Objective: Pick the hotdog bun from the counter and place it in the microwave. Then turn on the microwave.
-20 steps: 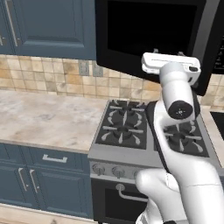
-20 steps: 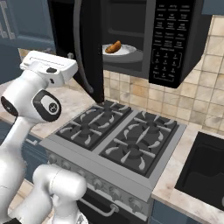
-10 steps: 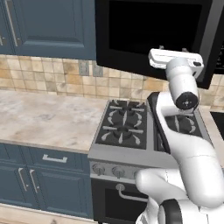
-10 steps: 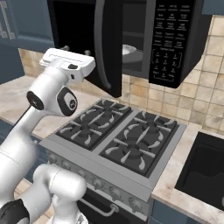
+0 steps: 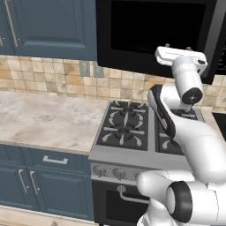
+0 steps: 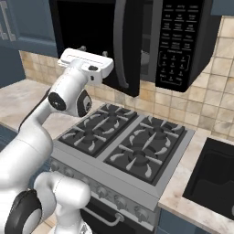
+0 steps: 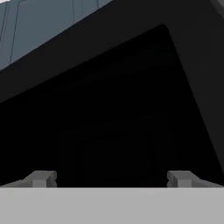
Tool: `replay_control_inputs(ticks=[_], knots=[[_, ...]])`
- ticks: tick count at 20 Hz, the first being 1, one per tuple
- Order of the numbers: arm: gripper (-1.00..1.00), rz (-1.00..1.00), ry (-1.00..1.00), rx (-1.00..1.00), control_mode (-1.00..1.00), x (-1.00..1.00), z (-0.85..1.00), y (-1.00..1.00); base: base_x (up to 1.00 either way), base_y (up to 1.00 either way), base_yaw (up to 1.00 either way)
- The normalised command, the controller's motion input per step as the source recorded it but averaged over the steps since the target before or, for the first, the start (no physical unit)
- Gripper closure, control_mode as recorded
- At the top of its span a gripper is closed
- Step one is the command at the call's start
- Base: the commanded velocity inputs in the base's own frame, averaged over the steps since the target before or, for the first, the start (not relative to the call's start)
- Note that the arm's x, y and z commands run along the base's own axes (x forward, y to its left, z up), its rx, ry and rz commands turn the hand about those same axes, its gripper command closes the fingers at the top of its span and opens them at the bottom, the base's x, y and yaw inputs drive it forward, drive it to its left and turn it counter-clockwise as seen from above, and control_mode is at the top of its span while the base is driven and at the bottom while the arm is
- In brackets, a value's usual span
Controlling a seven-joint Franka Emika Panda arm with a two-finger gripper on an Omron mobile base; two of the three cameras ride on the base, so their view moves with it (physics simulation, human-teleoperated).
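Swung nearly shut since earlier is the dark glass door (image 6: pixel 128 50) of the black box-shaped microwave (image 6: pixel 180 43), upper centre; the tool (image 7: pixel 109 178) is spread wide, nothing held.

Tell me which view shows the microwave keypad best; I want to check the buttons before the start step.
The right base view: the keypad faces that camera, with rows of buttons showing right of the part-open door. In the left base view just a dark sliver sits at the right edge. The hand view looks at the dark door, no buttons.
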Motion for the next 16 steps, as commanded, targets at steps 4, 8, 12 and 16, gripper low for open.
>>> replay_control_inputs(ticks=[4,8,12,16], knots=[[-1.0,0.01,0.02,0.01,-1.0,0.23,0.03,-0.26,0.0,0.0,0.0],[-1.0,0.0,0.07,0.0,-1.0,0.19,0.07,-0.06,0.0,0.0,0.0],[-1.0,0.0,0.09,0.0,-1.0,0.16,0.05,-0.03,0.0,0.0,0.0],[-1.0,0.0,0.1,0.0,-1.0,0.14,0.04,-0.04,0.0,0.0,0.0]])
